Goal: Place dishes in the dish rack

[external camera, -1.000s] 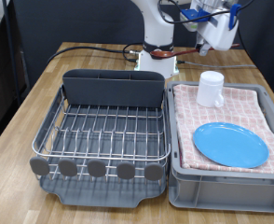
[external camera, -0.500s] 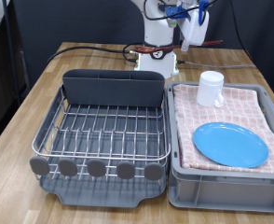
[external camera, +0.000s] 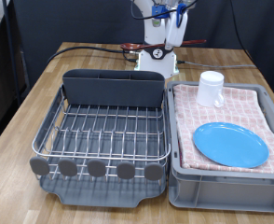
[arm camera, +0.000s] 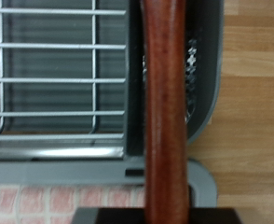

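Observation:
My gripper (external camera: 169,37) hangs high at the exterior view's top, above and behind the back wall of the dish rack (external camera: 104,131). It is shut on the reddish-brown wooden spoon (external camera: 137,45), held level, with ends sticking out on both sides. In the wrist view the spoon's handle (arm camera: 165,112) runs down the picture, with the rack's wire grid (arm camera: 62,79) to its left. The white cup (external camera: 211,89) and the light-blue plate (external camera: 229,144) rest on the pink checked cloth (external camera: 258,107). The rack's grid holds no dishes.
A grey bin (external camera: 226,182) lined with the cloth stands at the rack's right in the exterior view. The robot's white base (external camera: 157,58) and black cables (external camera: 81,49) lie behind the rack. The wooden table (external camera: 25,112) shows around both.
The gripper has moved towards the exterior view's left with the spoon, from above the bin's far side to above the rack's back wall. Cup and plate have not moved.

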You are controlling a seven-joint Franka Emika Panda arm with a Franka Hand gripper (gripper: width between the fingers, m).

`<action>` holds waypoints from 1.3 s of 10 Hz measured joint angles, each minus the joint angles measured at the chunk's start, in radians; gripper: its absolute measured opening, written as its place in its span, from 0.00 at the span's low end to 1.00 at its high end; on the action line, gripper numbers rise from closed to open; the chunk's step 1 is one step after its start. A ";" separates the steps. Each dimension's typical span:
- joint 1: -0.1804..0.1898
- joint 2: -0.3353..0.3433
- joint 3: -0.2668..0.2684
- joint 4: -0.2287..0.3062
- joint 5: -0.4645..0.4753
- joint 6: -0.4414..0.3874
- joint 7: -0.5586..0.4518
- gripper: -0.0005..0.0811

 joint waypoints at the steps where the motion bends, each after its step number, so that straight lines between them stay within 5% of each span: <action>1: -0.009 -0.015 -0.021 -0.020 -0.015 0.007 -0.018 0.12; 6: -0.012 -0.029 -0.153 -0.072 0.007 0.114 -0.140 0.12; 13: 0.072 -0.003 -0.362 -0.091 0.247 0.138 -0.388 0.12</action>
